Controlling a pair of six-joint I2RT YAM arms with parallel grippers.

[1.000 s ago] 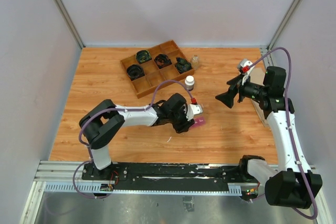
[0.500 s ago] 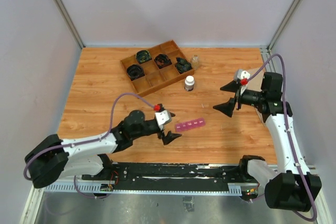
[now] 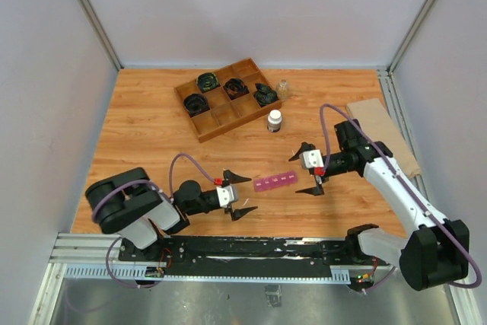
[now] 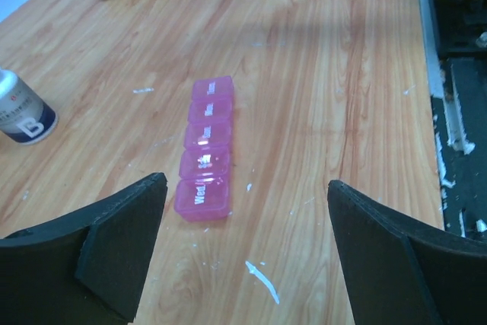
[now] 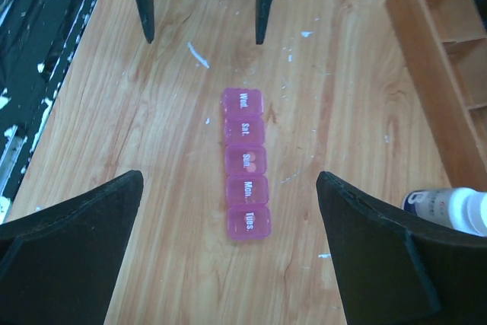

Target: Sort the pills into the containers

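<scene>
The containers are one pink strip (image 3: 275, 183) of several small lidded compartments lying flat on the wooden table, all lids shut. It also shows in the left wrist view (image 4: 207, 146) and in the right wrist view (image 5: 246, 164). Faint pale round spots show through the "Sun" lid (image 5: 255, 161); I see no loose pills. My left gripper (image 3: 253, 194) is open and empty, low over the table just left of the strip, which lies ahead of its jaws (image 4: 246, 188). My right gripper (image 3: 295, 173) is open and empty at the strip's right end (image 5: 230, 180). Neither touches the strip.
A brown wooden divided tray (image 3: 221, 112) with black coiled items stands at the back. A white-capped bottle (image 3: 275, 120) and a small clear glass jar (image 3: 283, 89) stand beside it. A tan folded sheet (image 3: 384, 131) lies at the right edge. White flecks (image 4: 262, 279) dot the table.
My left gripper has opened wider and risen a little. My right arm has come down and in to the strip's right end. The strip lies free.
</scene>
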